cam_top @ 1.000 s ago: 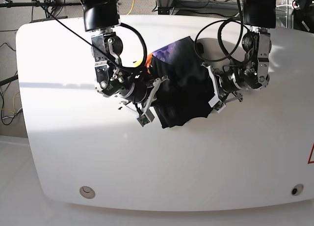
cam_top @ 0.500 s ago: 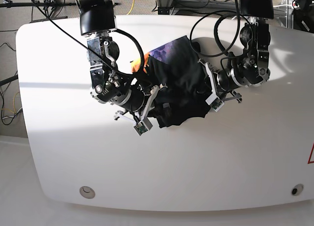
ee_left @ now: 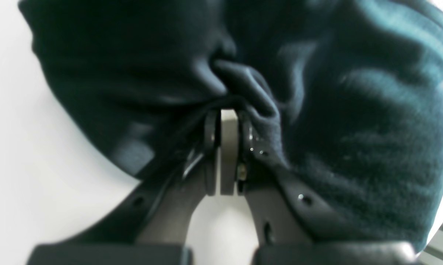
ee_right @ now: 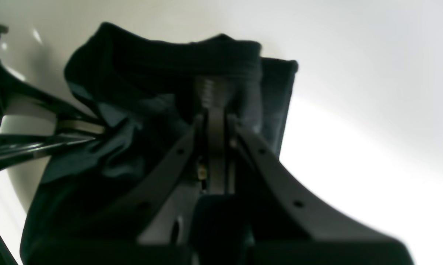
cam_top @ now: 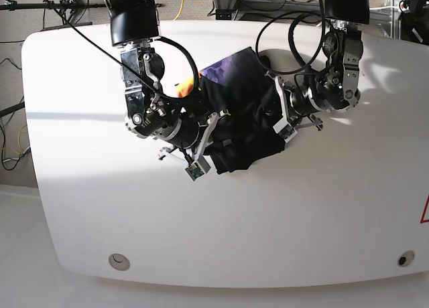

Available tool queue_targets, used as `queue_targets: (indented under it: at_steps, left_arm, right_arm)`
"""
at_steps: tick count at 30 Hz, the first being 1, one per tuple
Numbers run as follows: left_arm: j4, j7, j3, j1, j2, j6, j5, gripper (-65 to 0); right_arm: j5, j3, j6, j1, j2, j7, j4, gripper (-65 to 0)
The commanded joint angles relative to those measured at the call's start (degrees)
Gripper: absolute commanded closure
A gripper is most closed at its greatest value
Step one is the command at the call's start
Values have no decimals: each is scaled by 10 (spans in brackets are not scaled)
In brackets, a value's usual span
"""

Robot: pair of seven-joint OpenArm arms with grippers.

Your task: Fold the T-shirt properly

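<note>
The white table (cam_top: 100, 207) fills the base view; on it, a little toward twelve o'clock of centre, the T-shirt (cam_top: 244, 124) lies bunched in a dark heap, its orange and purple print showing only at the heap's eleven o'clock edge; the right gripper (cam_top: 209, 135) bites the cloth at the heap's nine o'clock side and the left gripper (cam_top: 280, 117) at its three o'clock side, both arms reaching in from twelve o'clock.

By my reading the step in hand is a two-handed carry of pinched cloth, a fold or a re-spread not yet laid down; the next move calls for both grips to travel together and keep the cloth taut between them, then to lower it flat before either lets go, lest the heap collapse into more wrinkles.

The base view alone shows the print and the heap's whole outline; the left wrist view shows the left gripper's (ee_left: 221, 121) jaws pressed together on a gathered pleat of black fabric; the right wrist view shows the right gripper's (ee_right: 215, 110) jaws likewise clamped on cloth just below a ribbed hem (ee_right: 192, 60), with bare table at three o'clock.
</note>
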Motion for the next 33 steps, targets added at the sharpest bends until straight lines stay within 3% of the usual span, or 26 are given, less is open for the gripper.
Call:
queue_targets:
  at_steps: [1, 11, 17, 33]
  left_arm:
    - [7, -13, -2, -8, -2, -1, -9, -2]
    - [18, -10, -20, 3, -5, -1, -30, -3]
    - [23, -8, -1, 13, -4, -1, -37, -3]
    - [37, -11, 45, 20, -6, -1, -37, -1]
  right_arm:
    - [7, 1, 1, 17, -2, 20, 4, 0]
    - [-4, 0, 4, 35, -5, 91, -77, 0]
    - [-40, -6, 5, 28, 3, 93, -86, 0]
    - [-69, -9, 8, 12, 3, 88, -24, 0]
